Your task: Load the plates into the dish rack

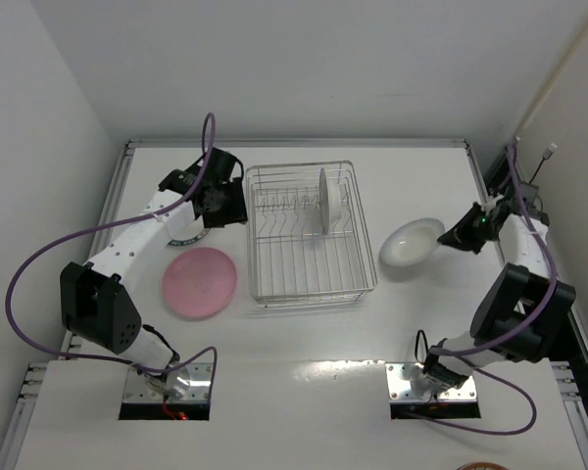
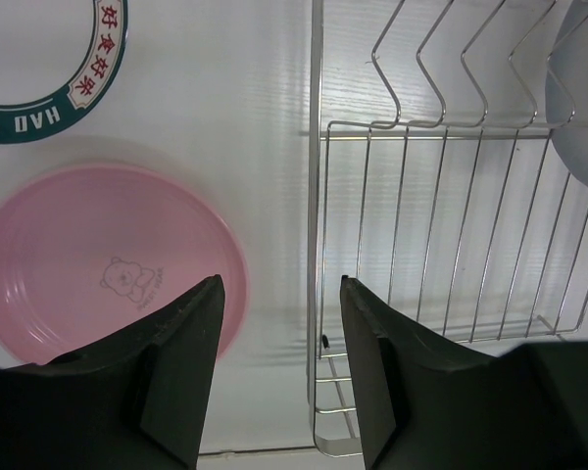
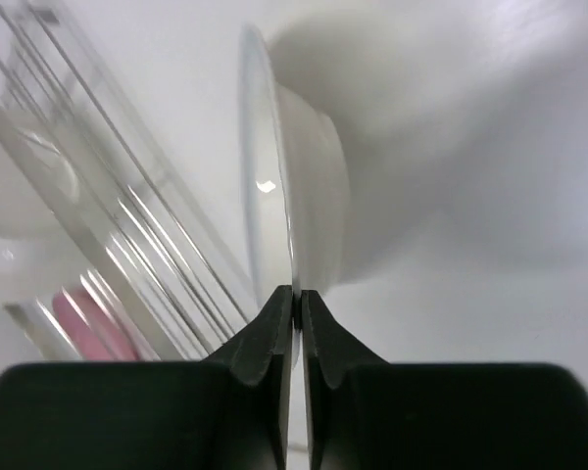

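While the right gripper (image 3: 296, 294) pinches a whitish plate (image 1: 412, 242) by its rim just right of the dish rack (image 1: 304, 269) — mid-carry, it seems — the left gripper (image 2: 279, 294) hangs spread beside the pink plate (image 1: 199, 282); next, the held plate needs lowering upright between free tines

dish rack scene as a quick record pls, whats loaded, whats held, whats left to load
loaded: one whitish plate, upright in the tines of the dish rack
held: second whitish plate, tilted, right jaws shut on its rim
waiting: pink plate and patterned-rim plate, lying left of the rack
left jaws: open, empty, over the gap between pink plate and rack
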Motion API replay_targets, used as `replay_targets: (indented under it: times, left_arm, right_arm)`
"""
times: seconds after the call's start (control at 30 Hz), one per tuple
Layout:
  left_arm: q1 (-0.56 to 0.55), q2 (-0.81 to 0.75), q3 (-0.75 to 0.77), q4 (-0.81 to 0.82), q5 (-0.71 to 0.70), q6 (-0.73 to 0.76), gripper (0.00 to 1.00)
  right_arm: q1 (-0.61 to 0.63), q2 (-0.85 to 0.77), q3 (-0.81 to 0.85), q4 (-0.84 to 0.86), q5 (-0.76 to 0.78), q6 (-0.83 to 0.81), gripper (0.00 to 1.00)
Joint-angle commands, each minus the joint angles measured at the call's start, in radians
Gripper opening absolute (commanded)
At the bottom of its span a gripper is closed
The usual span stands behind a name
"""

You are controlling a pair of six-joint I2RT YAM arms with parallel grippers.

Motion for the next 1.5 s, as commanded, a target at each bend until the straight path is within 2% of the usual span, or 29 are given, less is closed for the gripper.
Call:
replay_targets:
  times: [0.0, 0.17, 0.3, 0.43, 0.7, 0.87, 0.97, 1.03, 1.2, 1.33, 1.47]
  left_arm:
    - [-0.008, -0.006, -0.006, 0.016, 0.027, -0.006, 0.48]
    - [-0.008, -0.006, -0.006, 0.016, 0.027, -0.015, 0.48]
    - [-0.008, -0.006, -0.006, 0.016, 0.027, -0.015, 0.48]
    - [-0.008, -0.006, -0.006, 0.016, 0.027, -0.015, 0.48]
    - [-0.008, -0.015, -0.015, 0.016, 0.027, -0.015, 0.48]
    - [-0.008, -0.024, -0.024, 0.016, 0.027, -0.015, 0.48]
    - [-0.008, -0.024, -0.024, 0.016, 0.027, -0.015, 0.48]
    - [-0.008, -0.024, -0.024, 0.016, 0.027, -0.015, 0.48]
    - [-0.008, -0.034, -0.033, 0.016, 0.027, -0.015, 0.48]
    - [-0.008, -0.053, -0.043, 0.016, 0.018, -0.015, 0.48]
    - [-0.008, -0.053, -0.043, 0.016, 0.018, -0.015, 0.48]
  right_arm:
    - [0.030, -0.058, 0.136, -0.052, 0.193, 0.060, 0.00]
    - [0.082, -0.095, 0.219, -0.070, 0.221, 0.069, 0.00]
    - [0.118, -0.106, 0.219, -0.041, 0.221, 0.092, 0.00]
    - [0.127, -0.106, 0.194, -0.030, 0.210, 0.103, 0.00]
    - [0.118, -0.127, 0.039, 0.017, 0.202, 0.083, 0.00]
    - [0.136, -0.138, 0.128, -0.029, 0.253, 0.072, 0.00]
    - [0.136, -0.108, 0.139, -0.041, 0.253, 0.072, 0.00]
    - [0.124, -0.097, 0.076, -0.009, 0.238, 0.072, 0.00]
    - [0.090, 0.012, -0.062, 0.155, 0.089, 0.072, 0.00]
    - [0.069, 0.130, -0.087, 0.255, -0.037, 0.051, 0.00]
    - [0.060, 0.208, -0.056, 0.272, -0.048, 0.031, 0.00]
